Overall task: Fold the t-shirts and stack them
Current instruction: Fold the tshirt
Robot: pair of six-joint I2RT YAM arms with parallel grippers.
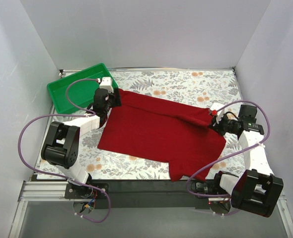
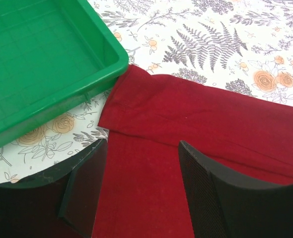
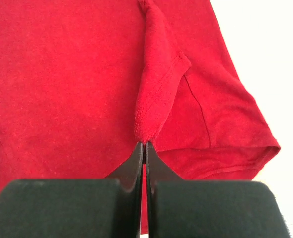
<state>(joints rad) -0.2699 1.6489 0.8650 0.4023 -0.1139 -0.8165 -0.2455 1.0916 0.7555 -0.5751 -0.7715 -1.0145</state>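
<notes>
T-shirt [image 1: 161, 131] hem pinched tight by right claw [image 3: 144, 144]; left claw [image 2: 142, 147] spread, empty, above edge beside green tray [image 2: 111, 49]

Right hand [image 3: 145, 145] pinching t-shirt [image 3: 62, 84] fold

the left arm [image 1: 82, 123] and right arm [image 1: 253, 153] had white links, bulky black joints and looping purple cables [image 1: 21, 141]; the black fingers [image 2: 211, 198] were wedge-shaped with textured pads.
</notes>
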